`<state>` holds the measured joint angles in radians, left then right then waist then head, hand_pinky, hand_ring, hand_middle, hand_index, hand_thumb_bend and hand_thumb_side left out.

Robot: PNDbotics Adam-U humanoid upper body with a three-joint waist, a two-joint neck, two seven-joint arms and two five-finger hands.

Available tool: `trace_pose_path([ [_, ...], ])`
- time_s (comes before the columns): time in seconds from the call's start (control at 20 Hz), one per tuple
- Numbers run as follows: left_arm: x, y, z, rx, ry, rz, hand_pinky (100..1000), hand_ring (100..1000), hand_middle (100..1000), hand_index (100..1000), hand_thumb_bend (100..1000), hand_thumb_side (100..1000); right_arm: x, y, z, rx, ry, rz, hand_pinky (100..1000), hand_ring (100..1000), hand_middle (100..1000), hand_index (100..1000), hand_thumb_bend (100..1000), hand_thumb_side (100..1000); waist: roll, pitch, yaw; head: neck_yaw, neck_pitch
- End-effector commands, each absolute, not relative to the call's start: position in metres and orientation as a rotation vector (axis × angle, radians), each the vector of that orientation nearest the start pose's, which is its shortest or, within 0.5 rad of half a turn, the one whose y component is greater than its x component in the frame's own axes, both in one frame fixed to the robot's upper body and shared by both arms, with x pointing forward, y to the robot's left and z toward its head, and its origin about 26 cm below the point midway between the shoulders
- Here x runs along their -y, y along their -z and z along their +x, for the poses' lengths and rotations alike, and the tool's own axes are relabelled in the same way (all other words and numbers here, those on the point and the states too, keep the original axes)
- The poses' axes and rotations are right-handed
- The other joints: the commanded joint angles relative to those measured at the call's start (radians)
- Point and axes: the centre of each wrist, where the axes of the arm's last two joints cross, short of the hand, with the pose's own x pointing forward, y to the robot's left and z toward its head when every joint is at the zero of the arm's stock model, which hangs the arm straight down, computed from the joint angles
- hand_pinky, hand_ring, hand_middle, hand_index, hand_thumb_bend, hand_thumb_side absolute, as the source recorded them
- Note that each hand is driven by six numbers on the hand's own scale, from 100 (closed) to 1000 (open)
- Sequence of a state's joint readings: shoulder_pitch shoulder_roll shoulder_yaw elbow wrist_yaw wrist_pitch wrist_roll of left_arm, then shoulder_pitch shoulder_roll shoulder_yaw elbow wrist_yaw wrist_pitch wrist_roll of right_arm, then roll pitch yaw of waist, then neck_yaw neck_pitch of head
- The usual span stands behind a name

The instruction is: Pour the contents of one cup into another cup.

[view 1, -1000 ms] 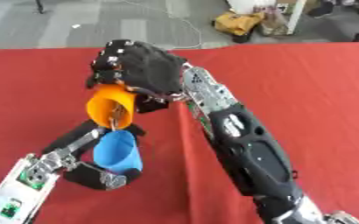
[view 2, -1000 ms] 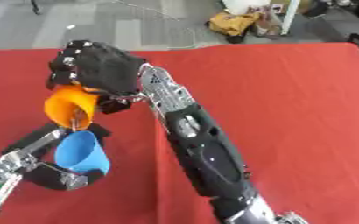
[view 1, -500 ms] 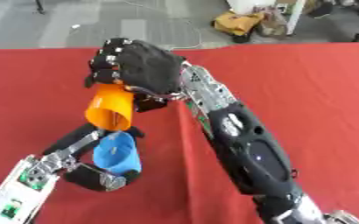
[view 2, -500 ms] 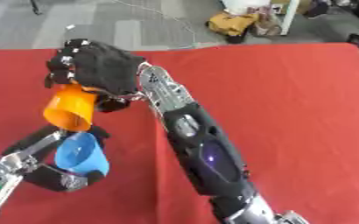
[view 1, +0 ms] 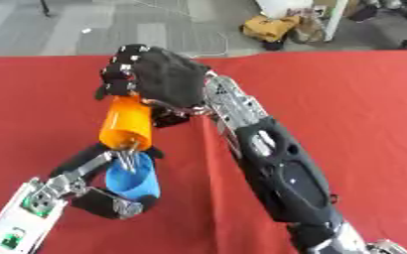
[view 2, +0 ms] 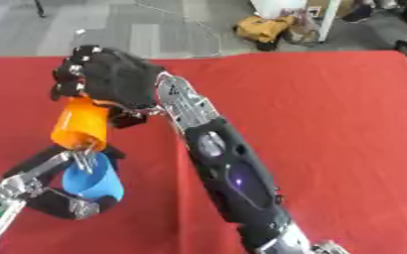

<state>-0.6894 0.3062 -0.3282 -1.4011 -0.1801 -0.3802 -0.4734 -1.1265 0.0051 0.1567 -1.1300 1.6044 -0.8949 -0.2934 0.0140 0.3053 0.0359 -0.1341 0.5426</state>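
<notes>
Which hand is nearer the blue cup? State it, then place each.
Left. The left hand is curled round the blue cup, holding it; the right hand is above it, tipping the orange cup mouth-down over it.

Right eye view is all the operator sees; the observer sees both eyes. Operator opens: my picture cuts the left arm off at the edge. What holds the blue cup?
Observer: The left hand, curled round the base of the blue cup. The left eye view shows its forearm running down to the lower left corner.
Operator: Anything on that forearm?
Observer: A green patch on its silver casing, near the corner.
Operator: And the orange cup?
Observer: The orange cup hangs mouth down just above the blue cup, gripped by the right hand, with clear red table to its left.
</notes>
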Motion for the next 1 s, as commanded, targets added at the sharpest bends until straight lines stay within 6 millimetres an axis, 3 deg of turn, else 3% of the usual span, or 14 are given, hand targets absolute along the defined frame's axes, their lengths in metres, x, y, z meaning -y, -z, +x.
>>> trace_pose_path([
  [0.05,-0.171,-0.1724,0.407,2.102,1.446,-0.131,342,315,462,786,100,118,0.0463,-0.2858,0.4362,-2.075,1.493,0.732,641,597,531,722,368,100,0.001,-0.02,0.002,-0.001,-0.009],
  [1.0,-0.1698,-0.173,0.4075,2.105,1.45,-0.135,344,316,463,787,100,120,0.0459,-0.2864,0.4361,-2.073,1.489,0.734,640,597,530,721,367,100,0.001,-0.02,0.003,-0.004,-0.01],
])
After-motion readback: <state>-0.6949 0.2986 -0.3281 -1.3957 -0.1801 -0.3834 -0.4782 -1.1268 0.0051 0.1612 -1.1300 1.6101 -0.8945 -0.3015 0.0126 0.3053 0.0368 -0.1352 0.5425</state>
